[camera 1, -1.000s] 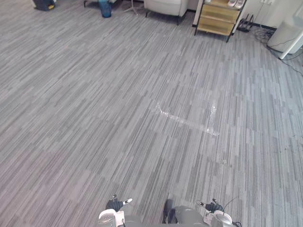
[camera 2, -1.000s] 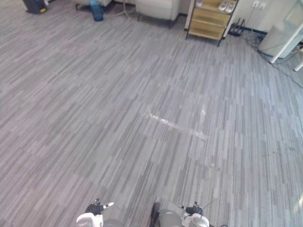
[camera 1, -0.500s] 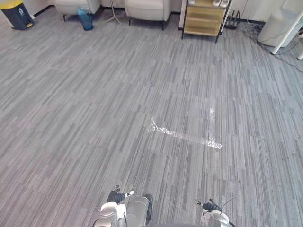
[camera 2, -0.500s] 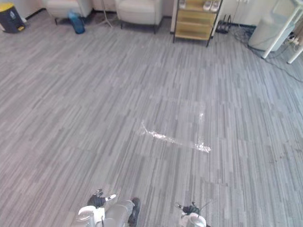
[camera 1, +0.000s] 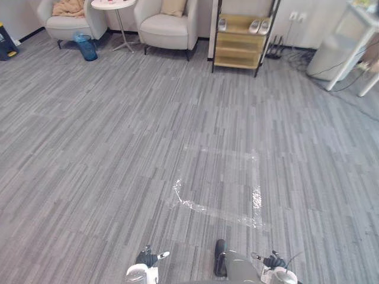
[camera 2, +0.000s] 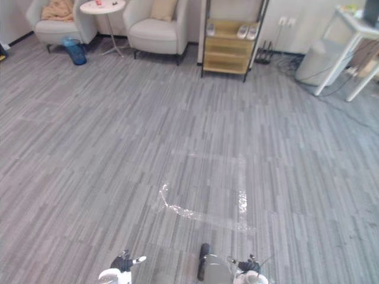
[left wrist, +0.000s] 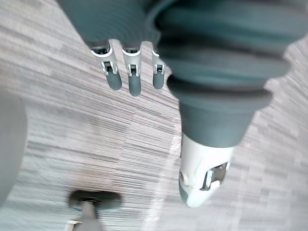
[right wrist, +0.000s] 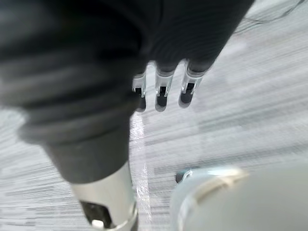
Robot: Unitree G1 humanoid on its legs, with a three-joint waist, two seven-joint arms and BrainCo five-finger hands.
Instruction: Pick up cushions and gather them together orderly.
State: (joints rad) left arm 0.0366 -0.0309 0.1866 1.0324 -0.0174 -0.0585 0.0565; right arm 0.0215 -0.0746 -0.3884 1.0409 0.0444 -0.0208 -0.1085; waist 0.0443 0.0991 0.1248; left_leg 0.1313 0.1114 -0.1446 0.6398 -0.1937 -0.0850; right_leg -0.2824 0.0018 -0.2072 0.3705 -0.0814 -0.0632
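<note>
The robot has walked forward. The whole picture has shifted in the last second, and the far wall, cut off before, now runs along the top of the frame. That brings the cushions into sight. A tan cushion (camera 1: 173, 6) leans upright against the back of the cream armchair (camera 1: 166, 29) at top centre-left. On the second armchair (camera 1: 62, 23), in the upper left corner, lies a crumpled peach thing (camera 1: 68, 7); whether cushion or throw I cannot tell. A round side table (camera 1: 113, 4) stands between the chairs. The chairs are well apart from the robot, across carpet marked with tape (camera 1: 216, 208). The left hand (left wrist: 134, 82) and right hand (right wrist: 163, 96) hang with loose, straight fingers, empty. I'd say the search is over and the walk across is under way.
</note>
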